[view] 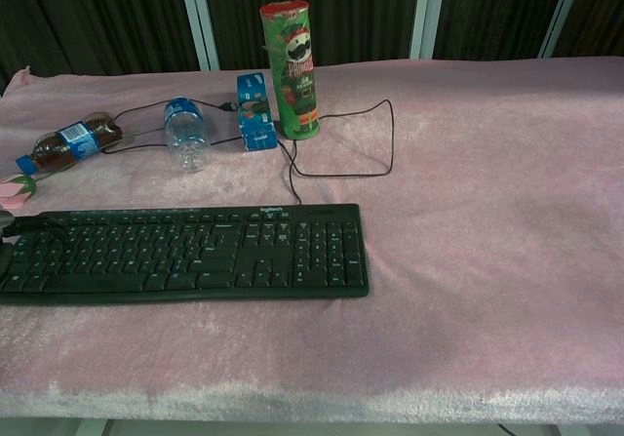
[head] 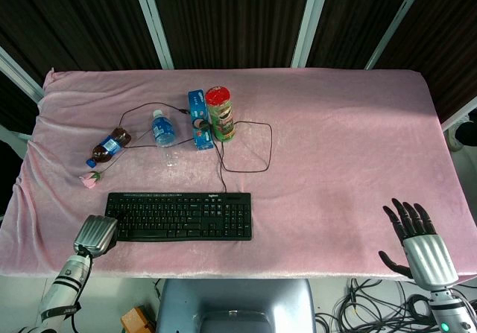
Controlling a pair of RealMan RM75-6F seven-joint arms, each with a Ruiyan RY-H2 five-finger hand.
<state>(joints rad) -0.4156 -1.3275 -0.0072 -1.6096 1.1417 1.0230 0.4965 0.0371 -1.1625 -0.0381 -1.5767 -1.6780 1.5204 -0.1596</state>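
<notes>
Head view takes in one pink velvety cloth-covered table [head: 335, 132], the largest thing here, and everything else lies on its left half. One long black plastic keyboard [head: 179, 216] lies flat near the front edge, its thin black cable [head: 257, 148] looping away toward the back and curling around the foot of one tall green cardboard crisp tube with a red lid [head: 220, 114], which stands upright. Touching that tube on its left is one blue rectangular snack box [head: 198, 118], lying flat. Next come two plastic bottles, both on their sides: a clear water bottle with a blue label [head: 163, 130] and, further left, a dark cola bottle with a blue label [head: 109, 146]. Smallest is one pink artificial rose [head: 90, 179], lying just off the keyboard's far left corner. The left hand [head: 95, 235] rests at the keyboard's left end, touching it, its back turned up so the fingers are hidden and I cannot tell whether they are curled or spread. The right hand [head: 414, 236] hovers over bare cloth at the front right, well apart from every object, fingers spread wide and holding nothing. Nothing stands between either hand and the keyboard.
</notes>
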